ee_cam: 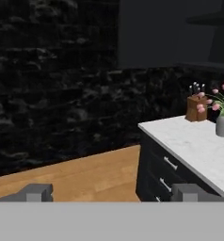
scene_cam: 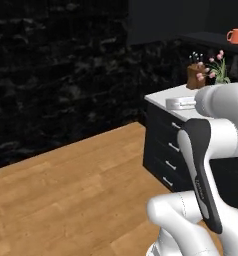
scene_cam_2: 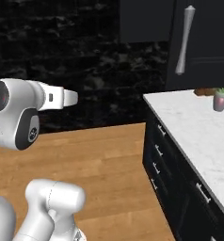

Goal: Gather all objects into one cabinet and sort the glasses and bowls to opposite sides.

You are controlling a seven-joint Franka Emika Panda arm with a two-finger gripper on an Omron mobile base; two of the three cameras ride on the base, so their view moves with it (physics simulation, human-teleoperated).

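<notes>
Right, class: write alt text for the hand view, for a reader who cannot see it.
An open gripper faces a white marble counter over black drawers, with nothing between its fingertips. A knife block and a pot of pink flowers stand on the counter, against a dark stone wall.

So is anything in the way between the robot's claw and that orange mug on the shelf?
Nothing visible blocks it. The orange mug sits on a dark shelf above the white counter, higher than the knife block and pink flowers. The open gripper faces the counter's end.
</notes>
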